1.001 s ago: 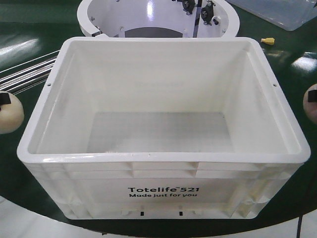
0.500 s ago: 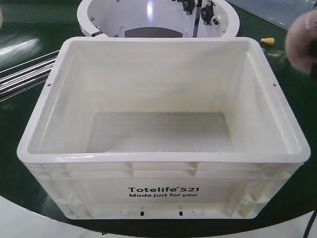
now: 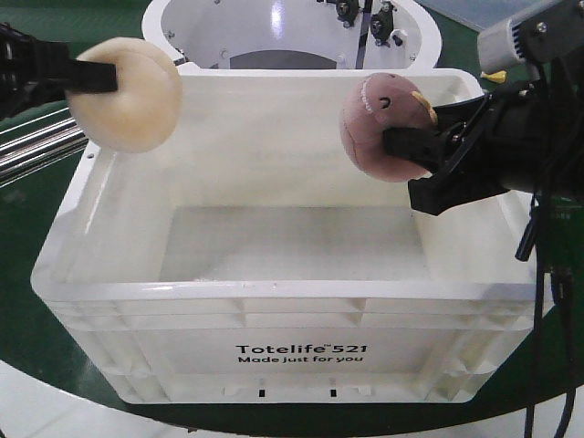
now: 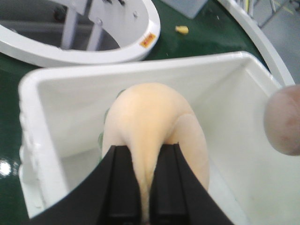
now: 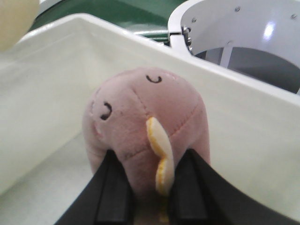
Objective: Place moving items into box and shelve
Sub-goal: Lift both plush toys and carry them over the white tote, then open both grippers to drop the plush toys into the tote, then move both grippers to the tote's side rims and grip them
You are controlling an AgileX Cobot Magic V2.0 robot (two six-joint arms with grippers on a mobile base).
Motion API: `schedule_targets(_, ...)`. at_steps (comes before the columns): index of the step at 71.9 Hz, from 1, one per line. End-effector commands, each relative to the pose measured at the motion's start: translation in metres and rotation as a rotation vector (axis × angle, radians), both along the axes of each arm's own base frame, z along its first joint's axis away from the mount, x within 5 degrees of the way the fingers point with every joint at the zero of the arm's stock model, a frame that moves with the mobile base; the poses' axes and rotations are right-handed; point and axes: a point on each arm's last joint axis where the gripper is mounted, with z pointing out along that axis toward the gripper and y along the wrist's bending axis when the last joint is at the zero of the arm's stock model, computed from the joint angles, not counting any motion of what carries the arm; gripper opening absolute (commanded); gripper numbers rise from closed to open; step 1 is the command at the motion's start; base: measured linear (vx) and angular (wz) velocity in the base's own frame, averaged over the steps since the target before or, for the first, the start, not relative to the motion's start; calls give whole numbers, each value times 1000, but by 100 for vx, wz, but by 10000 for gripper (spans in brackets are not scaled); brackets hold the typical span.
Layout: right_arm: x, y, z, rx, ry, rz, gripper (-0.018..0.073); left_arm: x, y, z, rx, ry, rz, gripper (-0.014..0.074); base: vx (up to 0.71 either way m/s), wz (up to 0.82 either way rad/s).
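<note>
The white box (image 3: 301, 306), printed "Totelife 521", stands empty in the middle of the front view. My left gripper (image 3: 99, 78) is shut on the pale yellow toy (image 3: 128, 99), which hangs over the box's far left corner. In the left wrist view the black fingers (image 4: 124, 183) pinch that toy (image 4: 150, 117) above the box's inside (image 4: 61, 122). My right gripper (image 3: 412, 146) is shut on the pinkish toy (image 3: 381, 119) over the box's right side. The right wrist view shows this toy (image 5: 136, 117), with its yellow-edged fin, squeezed between the jaws above the box floor (image 5: 42, 187).
A white ring-shaped housing (image 3: 182, 27) stands just behind the box. Metal rods (image 3: 36, 146) lie at the left on the dark green surface. A small yellow piece (image 3: 494, 75) lies behind the box's right corner. Cables (image 3: 546, 301) hang from my right arm.
Both arms have swung in from the sides. The pale toy rose from low at the left to the box's left corner. The pinkish toy came in from the right edge to over the box.
</note>
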Motion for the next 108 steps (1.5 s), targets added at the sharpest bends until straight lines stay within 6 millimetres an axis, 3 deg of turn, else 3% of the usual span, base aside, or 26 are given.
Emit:
schedule_targets(1, 3, -2, 17, 43, -84, -43, 13, 3, -8, 12, -47, -46, -27, 25, 0, 0)
schedule_targets(13, 3, -2, 16, 37, -86, -42, 124, 19, -25, -14, -31, 86, -118, 157, 0, 0)
schedule_targets(33, 8, -2, 10, -23, -80, -40, 571, 23, -40, -18, -78, 103, -156, 505, 0, 0)
schedule_targets(43, 13, 0, 3, -8, -22, -49, 694, 26, -39, -18, -76, 85, -135, 601, 0, 0)
schedule_targets(55, 15, -3, 10, 33, -77, -105, 684, 28, -37, -14, -71, 50, -106, 586, 0, 0)
schedule_targets(71, 4, -14, 34, 116, -203, -180, 606, 26, -31, 24, -96, -63, -36, 528, 0, 0)
schedule_targets(80, -3, -20, 43, 145, -247, -211, 596, 21, -22, 46, 6, -111, 14, 524, 0, 0)
schedule_targets(90, 0, -46, 45, 166, -173, -345, 595, 16, -7, 59, 147, -118, 114, 524, 0, 0)
schedule_targets(99, 2, -76, 42, 42, -81, -448, 595, 12, -1, 56, 201, -61, 157, 524, 0, 0)
schedule_targets(108, 5, -86, 30, 21, 45, -475, 595, 15, -1, 43, 238, 54, 149, 524, 0, 0)
